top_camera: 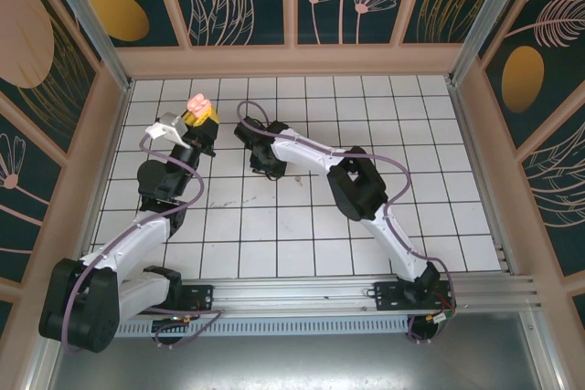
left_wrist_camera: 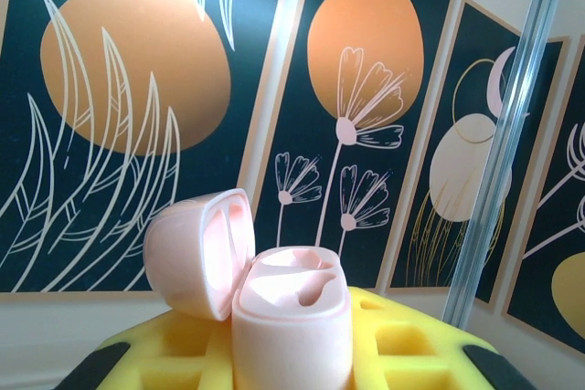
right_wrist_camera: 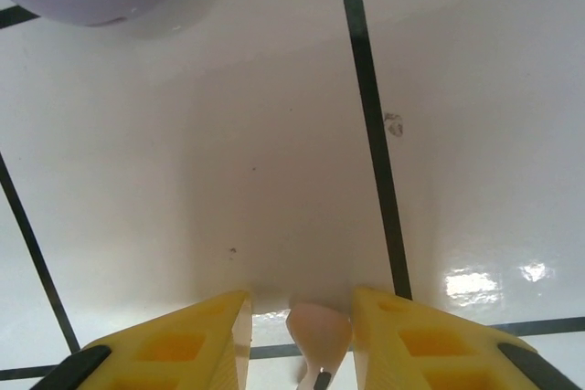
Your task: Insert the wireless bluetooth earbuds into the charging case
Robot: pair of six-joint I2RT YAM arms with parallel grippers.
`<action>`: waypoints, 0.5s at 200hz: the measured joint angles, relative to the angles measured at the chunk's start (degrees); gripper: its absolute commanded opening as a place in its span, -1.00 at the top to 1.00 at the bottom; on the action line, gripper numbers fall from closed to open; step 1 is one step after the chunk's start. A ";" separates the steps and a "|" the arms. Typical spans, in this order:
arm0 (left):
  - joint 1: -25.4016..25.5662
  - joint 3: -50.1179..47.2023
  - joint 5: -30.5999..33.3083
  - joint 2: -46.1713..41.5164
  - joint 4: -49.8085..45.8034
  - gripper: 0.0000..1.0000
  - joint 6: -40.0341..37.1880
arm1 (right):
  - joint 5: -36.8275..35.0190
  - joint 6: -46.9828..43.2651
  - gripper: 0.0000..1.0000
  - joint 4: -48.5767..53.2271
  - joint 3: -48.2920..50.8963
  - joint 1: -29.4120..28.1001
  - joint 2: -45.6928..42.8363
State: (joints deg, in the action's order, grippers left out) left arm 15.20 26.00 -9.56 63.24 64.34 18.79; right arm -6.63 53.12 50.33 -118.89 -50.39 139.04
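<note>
Pink charging case (left_wrist_camera: 291, 317), lid open at 10 o'clock, clamped in left gripper (top_camera: 200, 121), pink earbud (right_wrist_camera: 318, 335) inside right gripper (right_wrist_camera: 300, 315), fingers narrowly parted, gap at 9 o'clock.

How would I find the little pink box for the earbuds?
Look at the white tiled table, toward its far left, where the left gripper is. The charging case stands between its yellow fingers. It is pale pink and rounded, lid flipped open, hollows empty.
</note>
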 measured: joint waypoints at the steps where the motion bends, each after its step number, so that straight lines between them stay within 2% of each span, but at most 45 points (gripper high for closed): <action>1: 0.00 0.00 0.00 0.00 0.00 1.00 0.00 | 0.00 0.00 0.32 0.02 -0.02 -0.04 0.00; 16: -0.02 -0.13 -0.02 0.02 0.09 1.00 0.00 | -0.44 0.00 0.39 0.13 -0.02 -0.15 0.00; 100: -0.22 -0.20 -0.44 -0.28 0.13 1.00 0.42 | -1.03 0.24 0.49 0.33 0.00 -0.33 0.02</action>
State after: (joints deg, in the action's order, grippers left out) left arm 14.98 25.80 -10.00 62.96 64.47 19.20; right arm -7.66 53.36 50.65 -118.89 -50.72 139.06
